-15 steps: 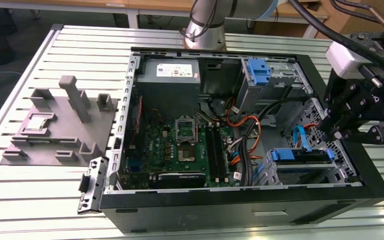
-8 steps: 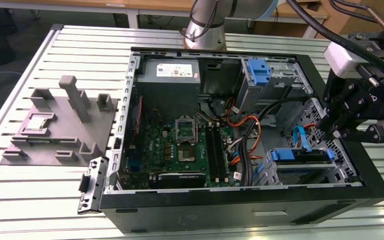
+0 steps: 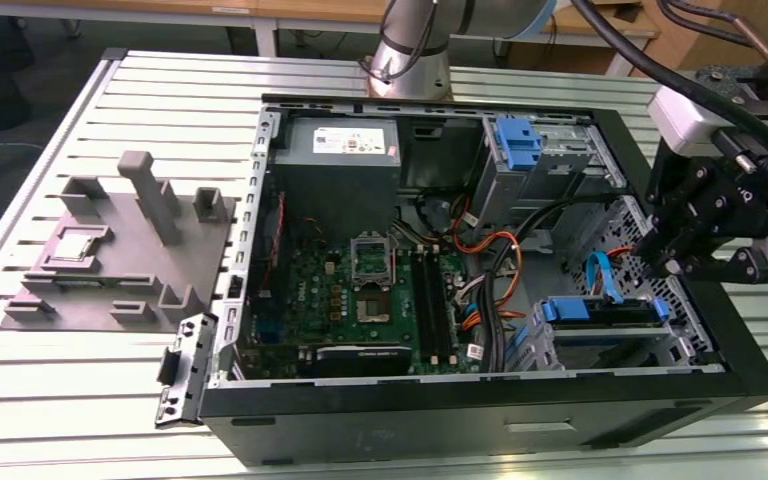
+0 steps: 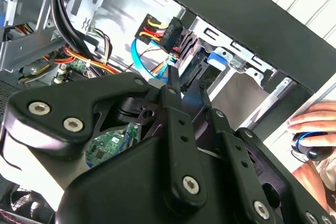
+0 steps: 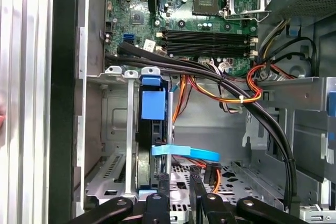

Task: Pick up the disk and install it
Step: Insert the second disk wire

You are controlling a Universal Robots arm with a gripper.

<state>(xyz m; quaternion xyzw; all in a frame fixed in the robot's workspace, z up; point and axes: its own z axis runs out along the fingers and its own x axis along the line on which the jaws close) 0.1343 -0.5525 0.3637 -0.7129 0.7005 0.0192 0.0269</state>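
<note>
The disk (image 5: 152,145) sits on edge in the drive cage (image 3: 611,335) at the case's (image 3: 491,420) front corner, its long axis running into the cage. The gripper (image 5: 181,182) hangs just beside it, jaws nearly closed and holding nothing. No label writing can be read here

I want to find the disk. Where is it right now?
The disk sits in its blue bracket in the case's drive bay, at the exterior view's lower right, just below the gripper and beside the motherboard.
</note>
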